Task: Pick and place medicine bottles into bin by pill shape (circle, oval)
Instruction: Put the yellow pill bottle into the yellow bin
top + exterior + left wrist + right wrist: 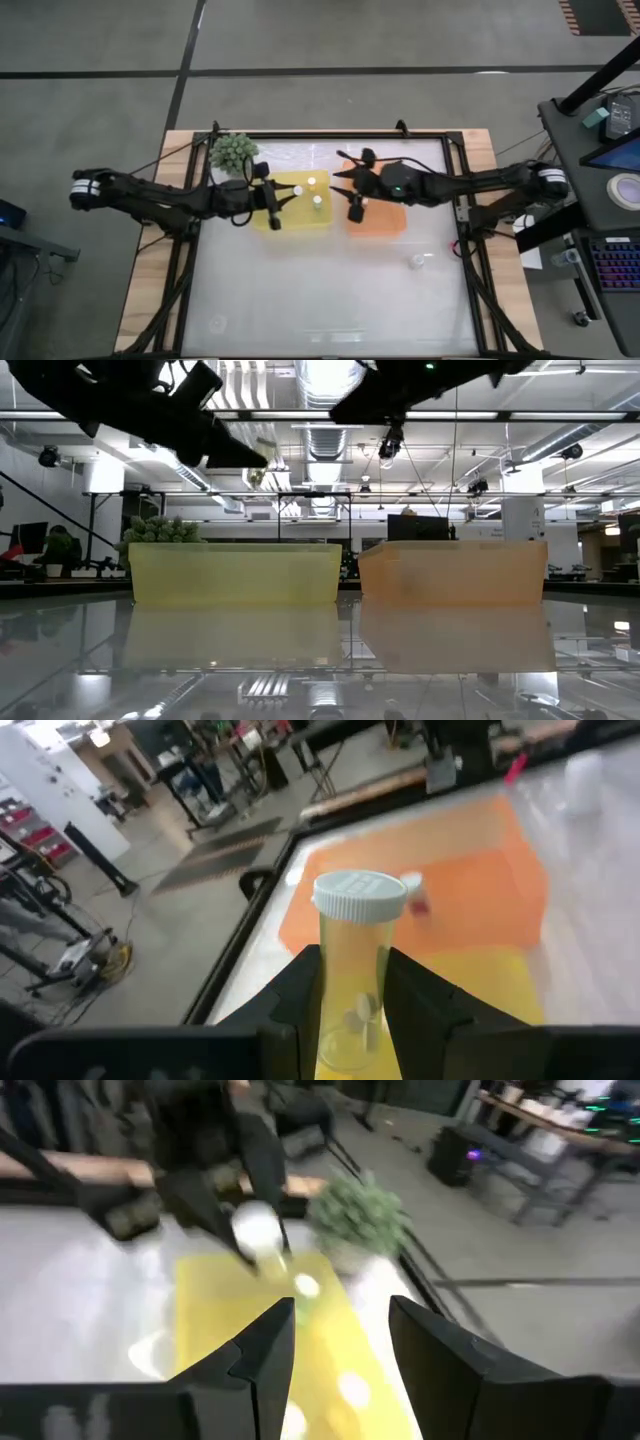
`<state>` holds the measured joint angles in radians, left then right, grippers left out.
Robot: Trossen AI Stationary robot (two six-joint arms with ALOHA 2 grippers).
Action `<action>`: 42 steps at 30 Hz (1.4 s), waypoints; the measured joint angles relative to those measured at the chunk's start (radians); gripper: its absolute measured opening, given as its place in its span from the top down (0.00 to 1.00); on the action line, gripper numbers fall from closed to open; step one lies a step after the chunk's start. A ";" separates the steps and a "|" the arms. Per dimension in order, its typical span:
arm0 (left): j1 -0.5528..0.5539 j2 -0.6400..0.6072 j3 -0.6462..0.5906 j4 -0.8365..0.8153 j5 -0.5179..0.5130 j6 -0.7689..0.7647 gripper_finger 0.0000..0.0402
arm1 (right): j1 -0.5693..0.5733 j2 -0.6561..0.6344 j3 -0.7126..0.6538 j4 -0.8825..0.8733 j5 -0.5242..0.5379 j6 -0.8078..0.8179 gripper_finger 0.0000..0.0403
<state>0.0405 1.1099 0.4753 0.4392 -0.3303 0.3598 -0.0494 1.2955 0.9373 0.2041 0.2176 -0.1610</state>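
Observation:
My left gripper is over the yellow bin, shut on a clear medicine bottle with a white cap. The same bottle shows in the right wrist view. Two more bottles stand in the yellow bin. One bottle lies in the orange bin. Another bottle rests on the table at the near right. My right gripper is open and empty over the orange bin's left edge. My left gripper pinches the bottle's clear body between its two fingers, one on each side. The bottle stands upright across the fingers and its white cap sticks up above the fingertips. It is lifted clear above the yellow bin.
A green spiky plant stands at the far left corner, just behind the yellow bin. The two bins stand side by side at the far middle. A dark frame rims the glossy table.

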 joint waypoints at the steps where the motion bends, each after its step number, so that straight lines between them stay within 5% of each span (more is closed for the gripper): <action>1: 0.005 -0.006 -0.003 -0.006 0.000 0.009 0.81 | -0.008 0.021 0.027 0.002 -0.028 0.010 0.60; 19: 0.006 -0.051 0.006 0.030 0.004 0.139 0.81 | -0.019 0.310 0.427 -0.258 -0.096 -0.028 0.34; 42: 0.006 -0.033 0.006 0.081 0.009 0.066 0.81 | -0.014 0.348 0.444 -0.207 -0.095 -0.067 0.43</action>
<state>0.0467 1.0767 0.4816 0.5205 -0.3214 0.4255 -0.0635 1.6437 1.3815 -0.0027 0.1226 -0.2283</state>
